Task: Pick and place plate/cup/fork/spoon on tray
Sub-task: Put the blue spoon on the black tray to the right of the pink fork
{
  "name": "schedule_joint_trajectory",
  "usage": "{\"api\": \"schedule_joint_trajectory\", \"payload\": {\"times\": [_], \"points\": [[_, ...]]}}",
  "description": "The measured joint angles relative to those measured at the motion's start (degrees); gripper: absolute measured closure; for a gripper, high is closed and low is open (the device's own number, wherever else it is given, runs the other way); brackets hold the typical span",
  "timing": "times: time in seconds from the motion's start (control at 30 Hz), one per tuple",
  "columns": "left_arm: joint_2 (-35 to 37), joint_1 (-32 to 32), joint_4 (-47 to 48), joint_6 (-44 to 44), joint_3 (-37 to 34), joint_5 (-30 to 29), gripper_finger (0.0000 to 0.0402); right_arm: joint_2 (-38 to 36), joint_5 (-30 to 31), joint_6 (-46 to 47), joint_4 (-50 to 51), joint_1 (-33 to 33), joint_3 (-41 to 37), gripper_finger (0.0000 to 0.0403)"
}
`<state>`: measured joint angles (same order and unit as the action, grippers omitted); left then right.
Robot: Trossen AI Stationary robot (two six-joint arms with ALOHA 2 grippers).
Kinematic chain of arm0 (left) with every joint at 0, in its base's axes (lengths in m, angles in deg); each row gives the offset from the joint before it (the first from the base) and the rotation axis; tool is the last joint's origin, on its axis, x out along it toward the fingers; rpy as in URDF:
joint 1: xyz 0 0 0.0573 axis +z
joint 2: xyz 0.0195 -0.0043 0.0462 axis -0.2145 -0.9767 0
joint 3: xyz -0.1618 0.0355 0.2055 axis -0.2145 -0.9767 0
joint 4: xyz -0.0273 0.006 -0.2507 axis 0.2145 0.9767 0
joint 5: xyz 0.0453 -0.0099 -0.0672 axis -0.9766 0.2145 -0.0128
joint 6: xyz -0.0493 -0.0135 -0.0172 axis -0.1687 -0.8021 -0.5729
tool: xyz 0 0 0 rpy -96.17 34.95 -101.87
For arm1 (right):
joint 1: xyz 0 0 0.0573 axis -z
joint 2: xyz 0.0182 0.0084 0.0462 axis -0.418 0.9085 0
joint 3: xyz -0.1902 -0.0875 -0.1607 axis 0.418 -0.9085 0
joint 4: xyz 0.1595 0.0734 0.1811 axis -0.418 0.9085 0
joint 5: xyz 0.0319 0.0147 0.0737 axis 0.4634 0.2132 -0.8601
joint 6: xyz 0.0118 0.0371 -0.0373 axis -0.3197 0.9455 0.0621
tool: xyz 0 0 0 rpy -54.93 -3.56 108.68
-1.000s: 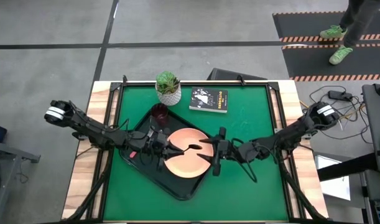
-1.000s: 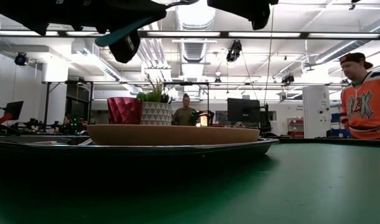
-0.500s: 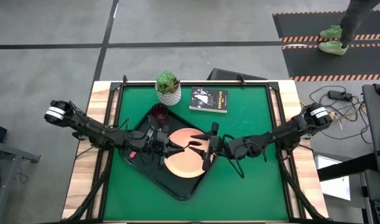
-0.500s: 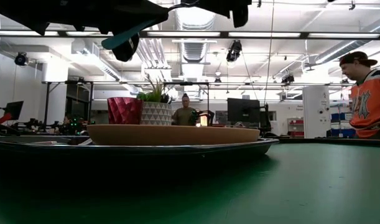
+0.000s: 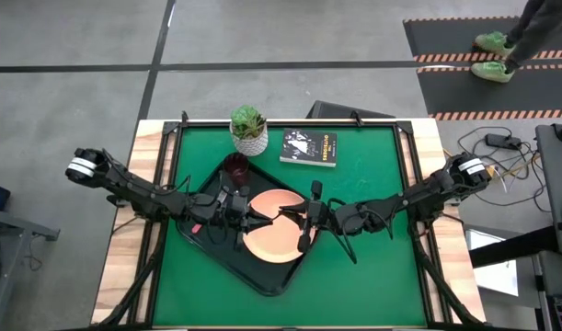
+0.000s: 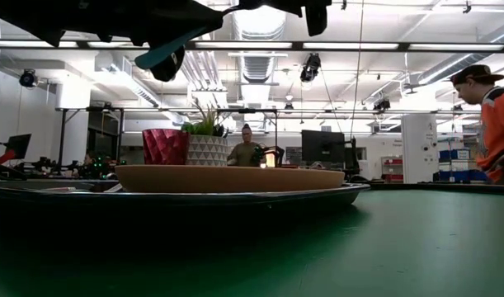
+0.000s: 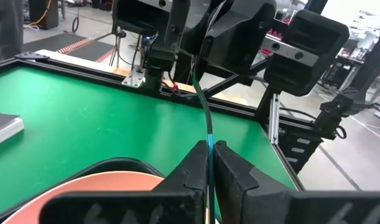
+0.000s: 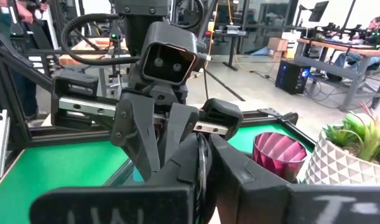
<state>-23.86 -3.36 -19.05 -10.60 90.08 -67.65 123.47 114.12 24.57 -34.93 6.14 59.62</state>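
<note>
Spoon (image 7: 209,134), teal-handled, is pinched between the closed fingers of the left gripper (image 5: 248,219) and held in the air above the plate (image 5: 273,246); the low view shows its handle (image 6: 165,51) slanting well clear of the plate's rim. The right gripper (image 5: 303,221) has its fingers pressed together too, meeting the left one over the plate, and its wrist view shows a thin edge between its fingers, which I take to be the same spoon, though I cannot tell whether it truly grips it. The plate lies in the tray (image 5: 262,280), towards its right end, and the cup (image 5: 235,166) stands on the tray's far corner, near the plant pot (image 5: 250,133) and left of the book (image 5: 310,147) on the green table (image 5: 372,276). A pink sliver (image 5: 196,228) under the left arm may be the fork, but it is too hidden to be sure. The step in hand looks like a handover or the placing of the spoon, with plate and cup already set. Next, one gripper must let go while the other keeps hold, then lower the spoon onto a bare part of the tray or onto the plate, keeping it level and releasing only once it rests. A person (image 6: 495,124) stands beyond the table on the right.
</note>
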Motion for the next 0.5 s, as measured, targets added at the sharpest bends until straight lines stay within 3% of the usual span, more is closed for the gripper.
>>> {"api": "schedule_joint_trajectory", "payload": {"times": [0.37, 0.5], "points": [[0.0, 0.0, 0.2, 0.4, 0.0, 0.0, 0.0400, 0.0, 0.0, -0.1, 0.2, 0.0, 0.0, 0.0392], [0.0, 0.0, -0.1, 0.4, 0.0, -0.2, 0.0373, 0.0, -0.1, 0.0, 1.4, 0.0, -0.2, 0.0392]]}}
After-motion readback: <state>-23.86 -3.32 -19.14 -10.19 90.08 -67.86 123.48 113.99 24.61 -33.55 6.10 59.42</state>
